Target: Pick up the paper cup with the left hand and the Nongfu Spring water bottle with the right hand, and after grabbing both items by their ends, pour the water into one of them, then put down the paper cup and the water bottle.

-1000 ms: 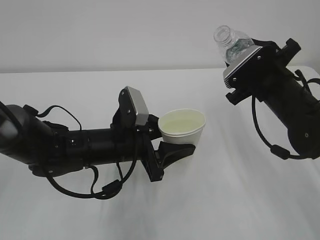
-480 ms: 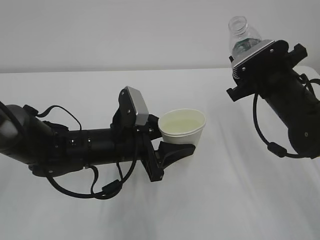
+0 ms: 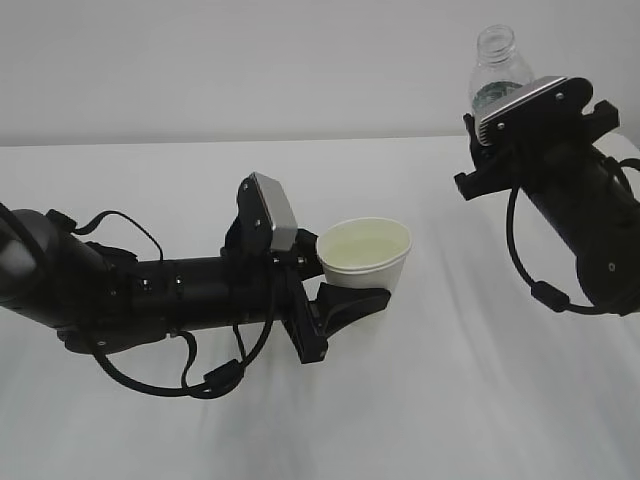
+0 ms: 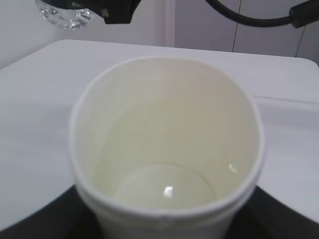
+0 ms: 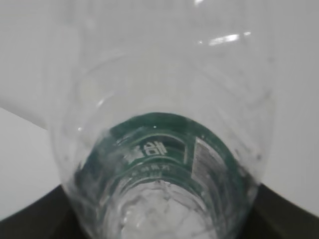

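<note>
The white paper cup [image 3: 365, 252] is held upright off the table, my left gripper [image 3: 362, 296] shut round its lower part. In the left wrist view the paper cup [image 4: 167, 129] fills the frame, with a shallow pool of clear water [image 4: 167, 186] glinting at its bottom. High on the right, my right gripper [image 3: 500, 115] is shut on the Nongfu Spring water bottle [image 3: 496, 68], which stands nearly upright with its open neck up, well right of the cup. The right wrist view looks up through the bottle [image 5: 164, 149] and its green label band [image 5: 149, 149]. The black fingers [image 5: 286, 214] show at the lower corners.
A white table [image 3: 480, 400] lies below both arms, and a pale wall stands behind it. The left arm's black forearm and looping cables [image 3: 180, 375] stretch across the left half. The bottle's base [image 4: 65, 12] shows at the top left of the left wrist view.
The right gripper has turned the bottle from tilted with its neck towards the cup to nearly upright, and moved it right. The left arm and the cup have stayed still.
</note>
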